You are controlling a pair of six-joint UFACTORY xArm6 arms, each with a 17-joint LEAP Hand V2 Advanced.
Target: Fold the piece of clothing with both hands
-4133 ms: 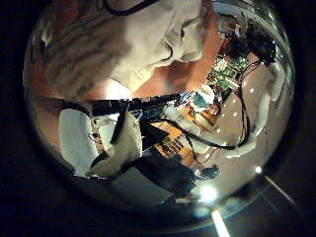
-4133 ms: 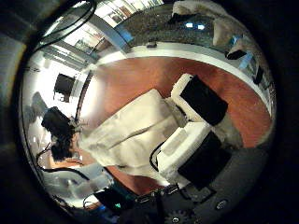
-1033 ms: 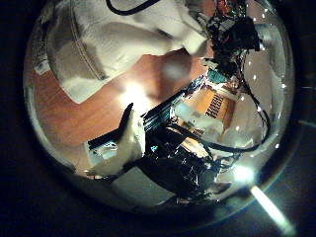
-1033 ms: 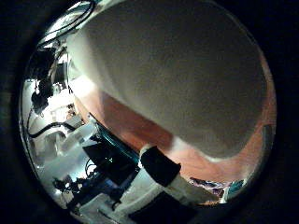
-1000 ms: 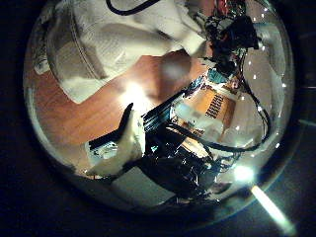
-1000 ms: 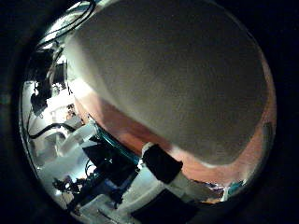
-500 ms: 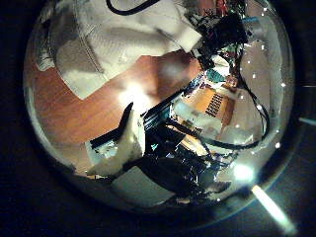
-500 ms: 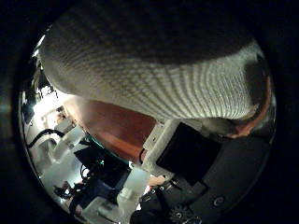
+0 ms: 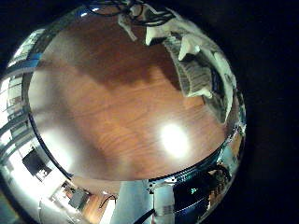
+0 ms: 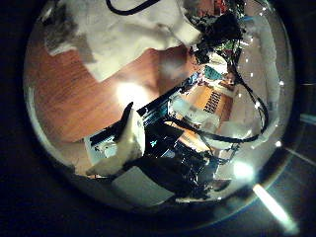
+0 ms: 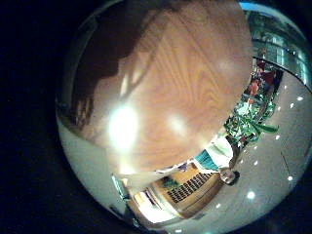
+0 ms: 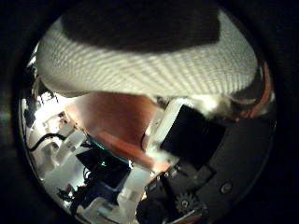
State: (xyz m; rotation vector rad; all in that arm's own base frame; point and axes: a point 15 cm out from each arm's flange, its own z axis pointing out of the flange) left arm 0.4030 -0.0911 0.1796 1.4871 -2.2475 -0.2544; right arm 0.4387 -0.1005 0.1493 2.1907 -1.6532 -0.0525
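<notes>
The piece of clothing [image 12: 140, 51] is ribbed cloth that fills much of the right thumb side palm view, very close to the right palm. The right hand's thumb [image 12: 190, 133] is curled up against the cloth's lower edge and pinches it. In the left thumb side palm view the clothing [image 10: 128, 35] lies on the wooden table [image 10: 74, 94], away from the left palm. A hand [image 10: 212, 39] sits at the cloth's far edge. The left hand's own finger [image 10: 120, 143] stands straight over bare table and holds nothing. The left hand's fingers [image 9: 192, 56] show relaxed in the left little finger side palm view.
Bare wooden table [image 9: 112, 107] fills the left little finger side palm view. The right little finger side palm view shows the table [image 11: 166, 78] and its edge, with the room beyond. Arm parts [image 10: 168, 163] crowd the left thumb side palm view.
In the right thumb side palm view the cloth has come much closer and the thumb has risen against it. In the left thumb side palm view the picture has shifted and shows more bare table.
</notes>
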